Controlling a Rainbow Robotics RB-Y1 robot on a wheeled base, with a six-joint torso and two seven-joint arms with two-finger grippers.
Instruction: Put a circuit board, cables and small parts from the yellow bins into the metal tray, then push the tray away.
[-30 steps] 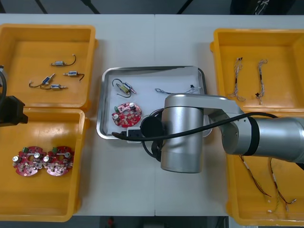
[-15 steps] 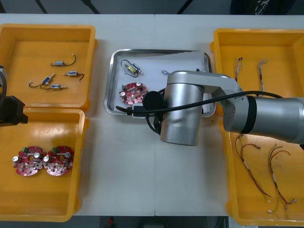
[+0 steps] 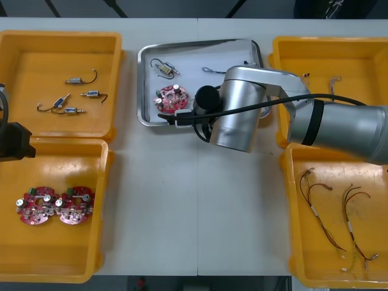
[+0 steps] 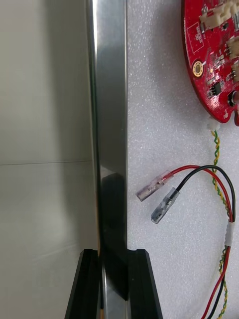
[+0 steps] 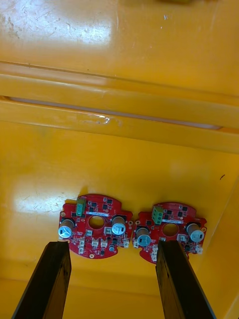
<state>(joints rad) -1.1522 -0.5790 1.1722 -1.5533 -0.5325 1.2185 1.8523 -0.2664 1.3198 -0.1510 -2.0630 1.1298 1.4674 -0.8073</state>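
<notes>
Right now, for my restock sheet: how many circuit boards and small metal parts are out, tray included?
Circuit boards: 3 (1 in the metal tray, 2 in the near left yellow bin)
Small metal parts: 5 (1 in the tray, 4 in the far left bin)
Total: 8

Wide open lane down the middle of the light table (image 3: pixel 194 212), bare between the yellow plastic bins (image 3: pixel 36 54) on both sides. At the far end the shiny rectangular metal tray (image 3: pixel 142 79) blocks it, and the thick silver right arm (image 3: pixel 339 124) reaches in from the right, over the tray's near rim.
</notes>
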